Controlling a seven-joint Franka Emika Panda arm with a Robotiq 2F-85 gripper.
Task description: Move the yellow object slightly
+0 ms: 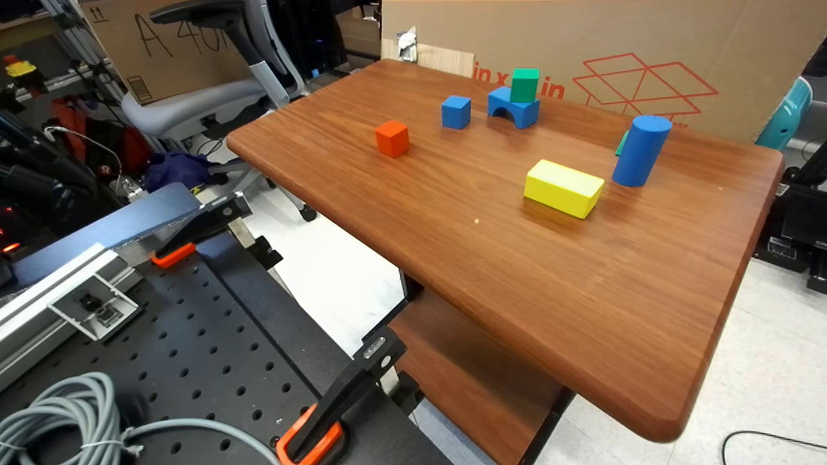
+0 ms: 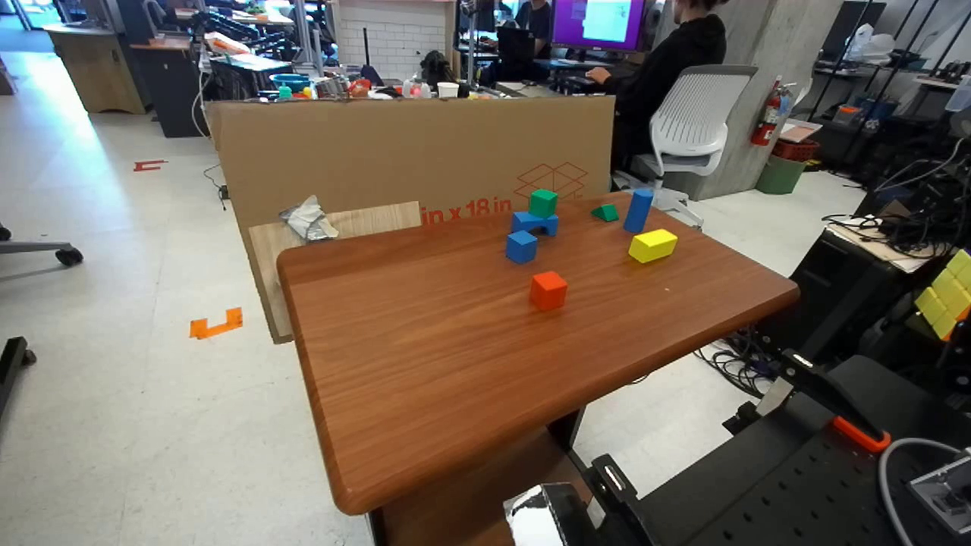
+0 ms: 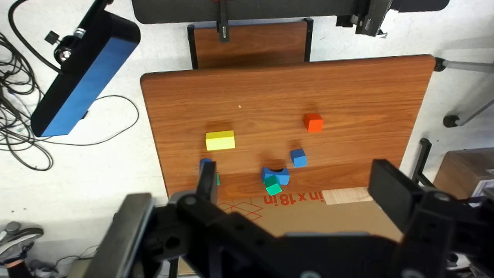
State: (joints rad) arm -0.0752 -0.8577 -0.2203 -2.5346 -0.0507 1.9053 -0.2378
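Tool point(image 3: 294, 178) wide, yellow block point(image 3: 220, 140) oblong

1. The rectangular block point(image 1: 563, 188) is coloured plain bright yellow
2. The red cube point(image 1: 392, 139) is tinged with orange
3. Blue is shared by the cylinder point(image 1: 642, 152), arch point(image 1: 518, 110) and second cube point(image 1: 456, 112)
4. Green is shared by the small block point(image 1: 524, 85) and triangular prism point(image 2: 605, 213)
5. The tabletop point(image 1: 646, 278) is grained in brown
6. The tan cardboard panel point(image 2: 410, 152) is printed in red
7. The gripper point(image 3: 295, 181) is coloured mostly black
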